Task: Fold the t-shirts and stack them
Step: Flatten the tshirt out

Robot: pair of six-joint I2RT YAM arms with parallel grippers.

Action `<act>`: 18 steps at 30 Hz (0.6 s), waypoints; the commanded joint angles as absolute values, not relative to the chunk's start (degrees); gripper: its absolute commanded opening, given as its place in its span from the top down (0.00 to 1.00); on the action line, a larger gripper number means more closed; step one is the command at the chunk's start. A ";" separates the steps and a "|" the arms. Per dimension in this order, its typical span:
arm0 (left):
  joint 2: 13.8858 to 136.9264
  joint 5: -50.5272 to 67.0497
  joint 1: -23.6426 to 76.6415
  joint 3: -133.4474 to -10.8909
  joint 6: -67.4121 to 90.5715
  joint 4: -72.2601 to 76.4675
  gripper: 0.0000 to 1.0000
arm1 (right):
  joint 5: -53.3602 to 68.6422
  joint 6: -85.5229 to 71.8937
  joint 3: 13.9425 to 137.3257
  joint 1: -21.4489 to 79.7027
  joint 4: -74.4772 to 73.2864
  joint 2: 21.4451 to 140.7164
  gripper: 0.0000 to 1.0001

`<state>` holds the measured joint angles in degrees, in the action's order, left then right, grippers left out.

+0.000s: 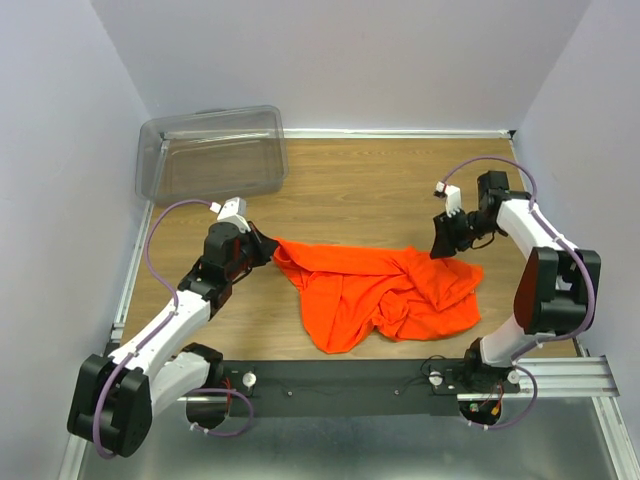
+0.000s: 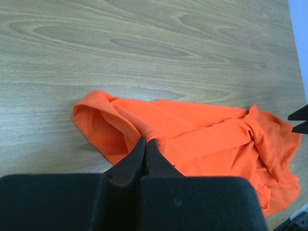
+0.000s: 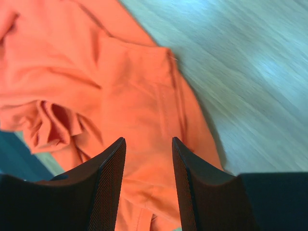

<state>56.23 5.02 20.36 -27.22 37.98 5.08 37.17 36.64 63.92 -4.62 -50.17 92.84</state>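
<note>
Pinching t-shirt (image 1: 380, 290) fold, left jaws clamped; right jaws apart over opposite edge

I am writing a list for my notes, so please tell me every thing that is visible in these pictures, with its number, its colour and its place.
t-shirt: one, bright orange, crumpled on the table between the two arms
bin: one, clear greyish plastic, far left corner of the table
table: one, light brown wood, under everything
rail: one, black, along the near edge
left arm: one, white and black, purple cable, reaching to the t-shirt's left end
right arm: one, white and black, purple cable, bent over the t-shirt's right end
left gripper: one, black, shut on a fold of the t-shirt
right gripper: one, black, open, just above the t-shirt
</note>
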 commanded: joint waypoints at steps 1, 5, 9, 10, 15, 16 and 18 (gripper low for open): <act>55.11 5.71 20.13 -27.51 37.71 5.89 1.00 | 28.75 29.27 61.88 -5.45 -45.44 88.69 0.49; 55.72 5.98 20.04 -27.42 37.53 6.50 1.00 | 23.83 28.48 58.72 -5.54 -45.35 85.26 0.49; 55.99 6.15 20.13 -27.25 37.35 7.03 1.00 | 21.19 29.00 56.43 -5.62 -45.53 85.86 0.50; 56.07 6.15 20.13 -27.33 37.27 7.03 1.00 | 20.83 29.09 56.16 -5.71 -45.61 86.04 0.50; 55.90 6.24 20.13 -27.42 37.09 7.03 1.00 | 18.81 29.53 54.85 -5.80 -45.70 87.10 0.51; 55.90 6.33 20.13 -27.51 37.09 7.12 1.00 | 18.37 29.79 54.67 -5.80 -45.70 87.71 0.51; 55.99 6.42 20.13 -27.51 37.09 7.29 1.00 | 18.11 29.88 54.58 -5.98 -45.36 88.33 0.51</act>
